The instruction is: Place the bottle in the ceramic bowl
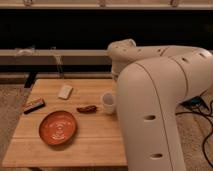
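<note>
The ceramic bowl (58, 127), a shallow orange-red dish with a pale pattern in its centre, sits on the front left part of the wooden table (95, 142). The bottle does not show in this view. My white arm (160, 100) fills the right side of the picture, bending from the table's right edge up toward the back. The gripper is out of view, and the bulk of the arm hides whatever lies behind it.
A small white cup (108, 102) stands near the table's right middle, close to the arm. Left of it lies a reddish-brown item (87, 108). A pale flat packet (65, 91) and a dark bar (33, 105) lie at the back left. Cables (200, 107) trail on the floor at right.
</note>
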`<state>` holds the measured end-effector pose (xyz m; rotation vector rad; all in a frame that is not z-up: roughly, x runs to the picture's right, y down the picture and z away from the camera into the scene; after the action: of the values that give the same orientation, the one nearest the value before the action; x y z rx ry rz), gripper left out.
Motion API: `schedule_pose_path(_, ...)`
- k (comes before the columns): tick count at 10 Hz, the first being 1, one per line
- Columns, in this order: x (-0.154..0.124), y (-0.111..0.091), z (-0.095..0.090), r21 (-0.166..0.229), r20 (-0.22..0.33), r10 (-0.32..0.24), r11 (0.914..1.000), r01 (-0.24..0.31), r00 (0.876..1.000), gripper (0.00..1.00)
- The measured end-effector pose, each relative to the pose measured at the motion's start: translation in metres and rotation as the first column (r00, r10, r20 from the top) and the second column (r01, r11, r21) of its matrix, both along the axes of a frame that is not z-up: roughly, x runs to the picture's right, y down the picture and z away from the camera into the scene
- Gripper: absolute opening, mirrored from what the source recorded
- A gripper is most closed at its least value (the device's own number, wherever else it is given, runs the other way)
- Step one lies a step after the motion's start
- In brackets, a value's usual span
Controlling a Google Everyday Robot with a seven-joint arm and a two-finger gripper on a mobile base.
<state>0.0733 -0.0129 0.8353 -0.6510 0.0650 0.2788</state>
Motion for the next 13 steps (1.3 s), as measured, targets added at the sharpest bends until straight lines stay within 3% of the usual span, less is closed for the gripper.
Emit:
schedule_pose_path(4, 0.000, 0.001, 0.000, -0.001, -0.001, 0.001, 1.0000, -0.001, 1.000, 0.80)
schedule_pose_path(6, -0.004, -0.001, -0.009, 0.022, -0.022, 0.014, 0.9997, -0.014, 1.000, 0.80)
schedule_pose_path(11, -0.033, 0.021, -0.086, 0.088, -0.025, 0.093, 0.9920, -0.090, 0.995, 0.80)
schedule_pose_path(13, -0.023, 0.034, -0.108, 0.105, -0.043, 0.137, 0.9857, -0.132, 0.990, 0.80)
